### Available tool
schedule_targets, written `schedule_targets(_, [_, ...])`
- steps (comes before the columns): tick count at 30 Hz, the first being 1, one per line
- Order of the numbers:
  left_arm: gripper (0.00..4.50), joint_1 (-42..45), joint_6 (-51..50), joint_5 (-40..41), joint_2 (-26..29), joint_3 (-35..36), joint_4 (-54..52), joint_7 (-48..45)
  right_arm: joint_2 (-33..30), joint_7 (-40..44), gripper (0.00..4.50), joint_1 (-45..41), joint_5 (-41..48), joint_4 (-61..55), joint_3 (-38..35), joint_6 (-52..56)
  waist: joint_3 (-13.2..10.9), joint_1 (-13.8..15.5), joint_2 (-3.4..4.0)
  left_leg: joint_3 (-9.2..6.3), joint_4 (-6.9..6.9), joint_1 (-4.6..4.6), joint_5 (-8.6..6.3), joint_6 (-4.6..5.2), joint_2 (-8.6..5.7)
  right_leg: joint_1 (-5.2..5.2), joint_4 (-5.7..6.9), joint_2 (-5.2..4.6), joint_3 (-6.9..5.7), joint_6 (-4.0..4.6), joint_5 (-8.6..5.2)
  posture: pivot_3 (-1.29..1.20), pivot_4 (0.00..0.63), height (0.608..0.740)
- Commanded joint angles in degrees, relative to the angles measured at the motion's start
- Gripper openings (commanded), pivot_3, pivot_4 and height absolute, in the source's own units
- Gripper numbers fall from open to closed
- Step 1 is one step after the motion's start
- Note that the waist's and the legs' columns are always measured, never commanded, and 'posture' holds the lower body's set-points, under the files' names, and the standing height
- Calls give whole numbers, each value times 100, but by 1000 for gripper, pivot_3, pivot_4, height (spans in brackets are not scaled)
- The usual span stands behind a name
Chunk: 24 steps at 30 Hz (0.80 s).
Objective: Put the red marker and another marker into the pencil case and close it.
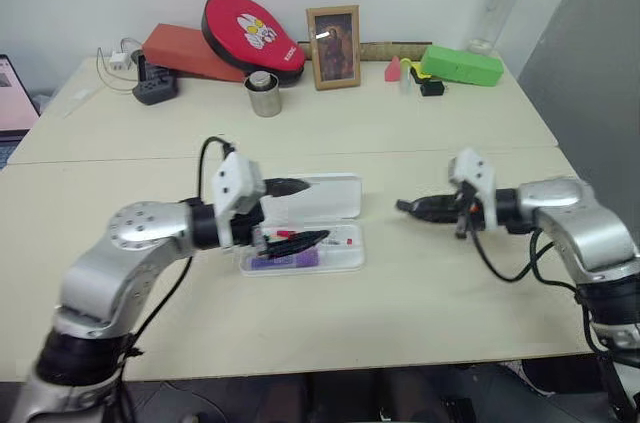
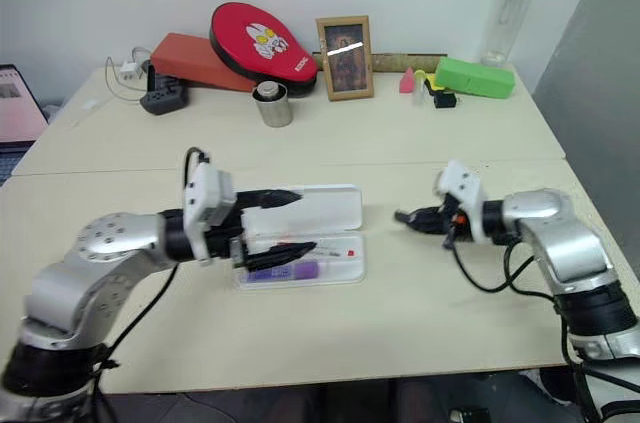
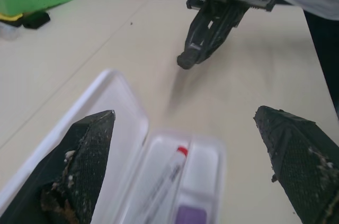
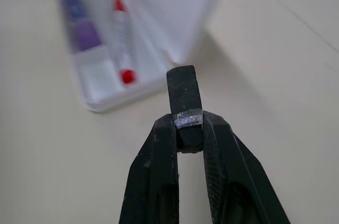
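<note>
Flat white plastic pencil case (image 2: 335, 205) held a white-barrelled marker with red cap and red end (image 4: 122, 38) and a stubby purple marker (image 2: 290, 270). Table (image 1: 400, 123) pale beige. Behind: green box (image 1: 462, 65), red oval pad (image 1: 250, 33) with white cartoon print, wood-framed picture (image 1: 333, 47).

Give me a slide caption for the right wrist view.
Right gripper clamps a small dark cylinder near the open pencil case.

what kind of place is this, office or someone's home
Probably an office or lab desk against a wall, not clearly a home. A laptop sits at the edge, with a power strip, a framed picture and a water bottle along the back.
</note>
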<state>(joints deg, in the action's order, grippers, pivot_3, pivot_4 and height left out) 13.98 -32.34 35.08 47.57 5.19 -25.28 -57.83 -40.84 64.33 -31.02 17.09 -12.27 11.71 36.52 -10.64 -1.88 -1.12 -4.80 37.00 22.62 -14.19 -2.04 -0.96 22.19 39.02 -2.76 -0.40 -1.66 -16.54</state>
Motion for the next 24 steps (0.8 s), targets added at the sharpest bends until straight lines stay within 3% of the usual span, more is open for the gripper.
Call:
schedule_targets(1, [4500,-357,120,66,416,499,-126,-372,396,-293,304,-300,-163,-354,527,186,0,8,0,1,1,-3,0,0,0,-2,-1,6,1,0,0,0,150,740])
schedule_targets(8, [4500,-718,-6,313,758,967,-246,-598,1010,-475,304,-644,-741,167,1525,87,0,20,-1,-4,-1,10,0,-1,-5,9,-3,2,-1,0,0,0,150,740])
schedule_targets(24, [4500,-794,-190,415,709,966,-523,-388,1014,-197,304,-692,-924,339,1651,21,-1,20,0,-5,-2,8,-1,-1,-7,9,-1,-1,-3,1,0,0,150,740])
